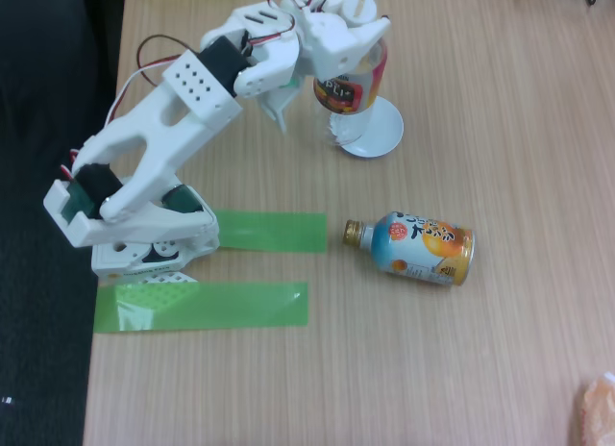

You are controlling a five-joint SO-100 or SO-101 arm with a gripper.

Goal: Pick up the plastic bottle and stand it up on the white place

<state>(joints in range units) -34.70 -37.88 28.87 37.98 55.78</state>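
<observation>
A white 3D-printed robot arm (183,110) on a wooden table — its links are blocky plastic shells, one upper plate dotted with a grid of small round holes. Black servo motors sit at the joints, fed by thin red, white and dark wires that loop between segments. The base (154,239) is white with dark recesses — the gripper (332,37) is white moulded plastic.

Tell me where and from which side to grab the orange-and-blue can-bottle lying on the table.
Grip the can-bottle across the middle of its body, coming down from above. In the fixed view it lies on its side, gold cap toward the left, so the round body offers two opposite flanks for the fingers. The jaws should probably close across its width, not along its length; the neck is narrower and likely less steady.
</observation>
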